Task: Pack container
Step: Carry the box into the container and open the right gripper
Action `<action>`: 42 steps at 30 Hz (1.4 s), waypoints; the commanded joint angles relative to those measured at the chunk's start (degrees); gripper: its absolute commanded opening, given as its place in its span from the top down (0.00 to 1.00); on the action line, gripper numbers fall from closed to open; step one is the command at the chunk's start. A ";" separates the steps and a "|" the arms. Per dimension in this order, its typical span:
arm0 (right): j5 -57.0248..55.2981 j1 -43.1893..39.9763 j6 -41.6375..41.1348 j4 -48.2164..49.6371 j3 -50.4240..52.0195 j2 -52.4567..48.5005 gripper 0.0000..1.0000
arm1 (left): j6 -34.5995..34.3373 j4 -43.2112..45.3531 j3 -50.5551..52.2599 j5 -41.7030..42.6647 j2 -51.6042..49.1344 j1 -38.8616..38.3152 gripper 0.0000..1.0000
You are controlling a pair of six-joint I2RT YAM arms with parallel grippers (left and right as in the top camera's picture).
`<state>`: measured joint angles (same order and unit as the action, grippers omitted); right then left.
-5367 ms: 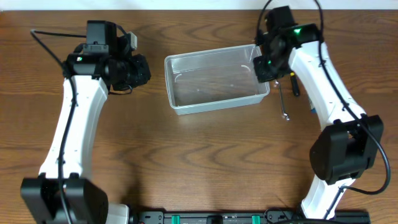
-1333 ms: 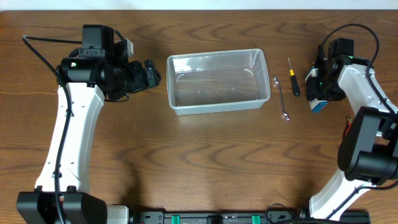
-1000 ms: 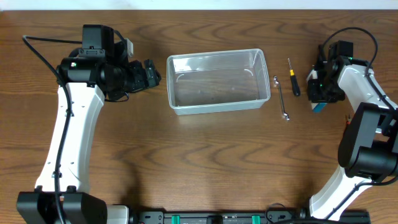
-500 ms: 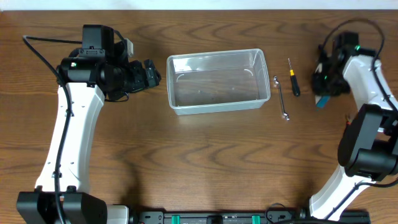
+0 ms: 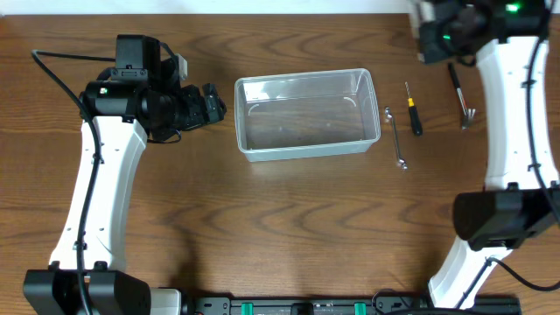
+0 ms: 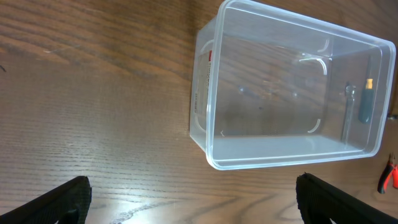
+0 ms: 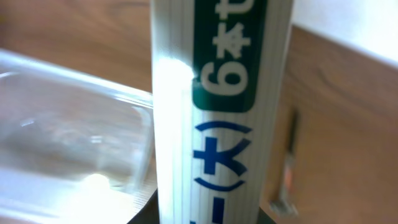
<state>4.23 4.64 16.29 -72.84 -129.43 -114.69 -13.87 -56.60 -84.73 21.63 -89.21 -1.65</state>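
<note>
The container (image 5: 304,114), a clear plastic tub, stands at mid-table with nothing inside; in the left wrist view the container (image 6: 292,99) lies just ahead. My left gripper (image 5: 214,105) hovers by its left end, wide open, with only bare wood between the black fingers (image 6: 62,199). My right gripper (image 5: 433,31) is up at the table's far right, beyond the tub's right end. It is shut on a small blue-and-white box (image 7: 214,106), which fills the right wrist view. The tub's rim (image 7: 68,118) shows to the left of the box.
A small wrench (image 5: 395,137) and a black-handled screwdriver (image 5: 412,112) lie right of the tub. Further right a small claw hammer lies by the right arm. A red-handled tool tip (image 6: 389,177) shows at the left wrist view's right edge.
My right gripper closed on the blue-and-white box at the table's right side, then swung it up and back toward the far edge. The left arm has stayed still.
</note>
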 commanded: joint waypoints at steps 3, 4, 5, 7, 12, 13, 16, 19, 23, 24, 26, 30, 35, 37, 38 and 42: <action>8.33 8.70 20.06 -4.50 -0.59 0.33 0.99 | 0.07 -0.15 -0.02 -0.50 0.37 -0.09 0.02; 8.66 10.08 22.84 -5.44 -0.37 0.33 0.99 | 0.07 -0.15 -0.02 -0.50 0.37 -0.09 0.02; 8.70 11.67 26.23 -6.36 0.02 0.31 0.99 | 0.07 -0.15 -0.02 -0.50 0.37 -0.09 0.02; 8.68 14.34 33.64 -8.00 0.92 0.31 0.99 | 0.07 -0.15 -0.02 -0.50 0.37 -0.09 0.02; 8.59 19.12 46.88 -10.34 4.31 0.31 0.99 | 0.07 -0.15 -0.02 -0.50 0.37 -0.09 0.02; 8.37 19.58 47.50 -10.21 5.25 0.31 0.99 | 0.07 -0.15 -0.02 -0.50 0.37 -0.09 0.02; 7.13 20.04 47.67 -8.79 9.07 0.20 0.99 | 0.07 -0.15 -0.02 -0.50 0.37 -0.09 0.02; 6.99 19.91 47.69 -5.68 13.94 0.20 0.99 | 0.07 -0.15 -0.02 -0.50 0.37 -0.09 0.02; 6.69 19.65 47.78 0.02 20.72 0.20 0.99 | 0.07 -0.15 -0.02 -0.50 0.37 -0.09 0.02; 6.69 19.65 48.15 0.83 21.79 0.20 0.99 | 0.07 -0.15 -0.02 -0.50 0.37 -0.09 0.02; 6.69 19.65 48.30 3.06 24.59 0.20 0.99 | 0.07 -0.15 -0.02 -0.50 0.37 -0.09 0.02; 6.67 19.65 48.28 6.21 29.14 0.20 0.99 | 0.07 -0.15 -0.02 -0.50 0.37 -0.09 0.02; 6.56 19.63 48.26 9.07 33.57 0.20 0.99 | 0.07 -0.15 -0.02 -0.50 0.37 -0.09 0.02; 5.79 19.65 48.02 10.14 35.01 0.20 0.99 | 0.07 -0.15 -0.02 -0.50 0.37 -0.09 0.02; 5.11 19.65 47.50 10.69 35.45 0.17 0.99 | 0.07 -0.15 -0.02 -0.50 0.37 -0.09 0.02; 2.99 19.61 44.02 12.98 35.95 0.20 0.81 | 0.07 -0.15 -0.02 -0.50 0.37 -0.09 0.02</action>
<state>8.49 24.53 63.05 -60.93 -93.56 -114.72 -13.87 -56.62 -84.73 21.63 -89.21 -1.65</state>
